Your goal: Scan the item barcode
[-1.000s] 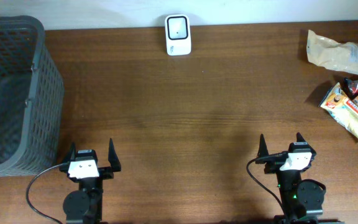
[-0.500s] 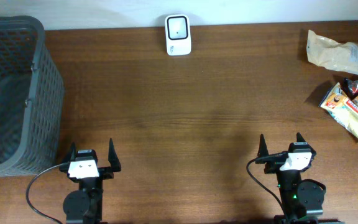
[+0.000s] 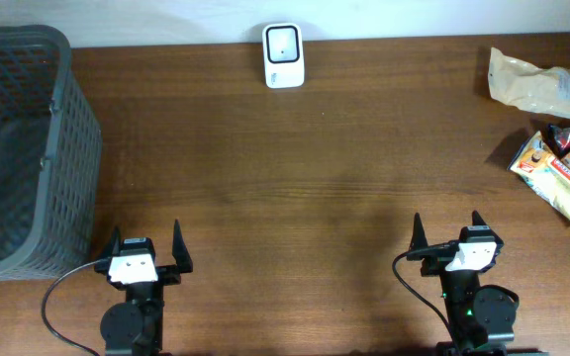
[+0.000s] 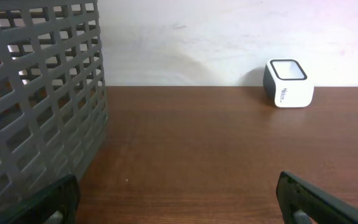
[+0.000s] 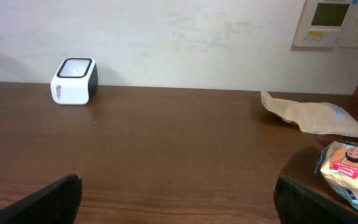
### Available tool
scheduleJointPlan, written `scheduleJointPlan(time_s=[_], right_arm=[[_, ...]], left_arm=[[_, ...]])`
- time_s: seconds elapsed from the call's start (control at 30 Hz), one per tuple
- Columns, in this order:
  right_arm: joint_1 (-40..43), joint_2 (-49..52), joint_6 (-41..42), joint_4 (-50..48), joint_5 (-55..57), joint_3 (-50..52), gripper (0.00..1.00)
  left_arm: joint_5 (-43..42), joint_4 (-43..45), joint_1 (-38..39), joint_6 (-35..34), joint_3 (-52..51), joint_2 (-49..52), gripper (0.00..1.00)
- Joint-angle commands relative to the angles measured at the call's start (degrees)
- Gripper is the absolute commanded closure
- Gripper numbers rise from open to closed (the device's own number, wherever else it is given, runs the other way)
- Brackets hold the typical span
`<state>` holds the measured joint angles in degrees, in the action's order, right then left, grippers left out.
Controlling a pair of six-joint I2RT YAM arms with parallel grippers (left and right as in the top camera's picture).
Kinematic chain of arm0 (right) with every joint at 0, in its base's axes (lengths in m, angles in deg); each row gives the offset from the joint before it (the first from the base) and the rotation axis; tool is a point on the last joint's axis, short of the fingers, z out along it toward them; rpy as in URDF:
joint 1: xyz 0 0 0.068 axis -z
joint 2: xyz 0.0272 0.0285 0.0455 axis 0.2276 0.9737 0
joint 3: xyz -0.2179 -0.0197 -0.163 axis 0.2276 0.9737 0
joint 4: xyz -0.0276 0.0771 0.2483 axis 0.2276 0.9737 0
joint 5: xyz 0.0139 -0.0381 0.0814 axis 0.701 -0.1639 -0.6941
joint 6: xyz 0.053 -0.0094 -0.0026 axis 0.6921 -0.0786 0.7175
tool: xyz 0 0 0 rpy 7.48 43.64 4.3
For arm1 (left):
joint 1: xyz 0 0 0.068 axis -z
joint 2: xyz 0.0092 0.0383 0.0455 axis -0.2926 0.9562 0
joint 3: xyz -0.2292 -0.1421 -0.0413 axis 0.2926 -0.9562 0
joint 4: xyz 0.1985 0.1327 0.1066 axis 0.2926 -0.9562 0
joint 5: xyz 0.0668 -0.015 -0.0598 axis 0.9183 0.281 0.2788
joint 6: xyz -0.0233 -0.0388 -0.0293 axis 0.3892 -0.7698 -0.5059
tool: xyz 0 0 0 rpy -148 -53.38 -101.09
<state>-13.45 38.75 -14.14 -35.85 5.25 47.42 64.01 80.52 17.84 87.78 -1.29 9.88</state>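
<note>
Both claws gape wide, holding nothing: left gripper (image 3: pixel 146 243) and right gripper (image 3: pixel 445 233) hover above the near edge of the table (image 3: pixel 295 188), fingers pointing straight ahead. Snack packets (image 3: pixel 560 170) lie far right, well apart from the scanner (image 3: pixel 284 55) at the back edge.

A dark grey lattice basket (image 3: pixel 75 148) stands upright on the brown wooden table (image 3: pixel 295 178), at its nine o'clock edge. A white wall (image 5: pixel 166 37) runs along twelve o'clock. In the right wrist view, a pale control panel (image 5: pixel 331 22) hangs on it at one o'clock.
</note>
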Motion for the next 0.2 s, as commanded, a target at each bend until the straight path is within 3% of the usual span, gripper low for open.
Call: scheduleJointPlan(time_s=[0.0, 0.17], right_arm=[[0.4, -0.4, -0.1, 0.2, 0.1, 0.5, 0.02], [0.4, -0.4, -0.1, 0.2, 0.1, 0.5, 0.02]], left_arm=[[-1.0, 0.0, -0.3, 1.1, -0.4, -0.6, 0.01], [-1.0, 0.0, -0.3, 1.1, -0.4, -0.6, 0.01]])
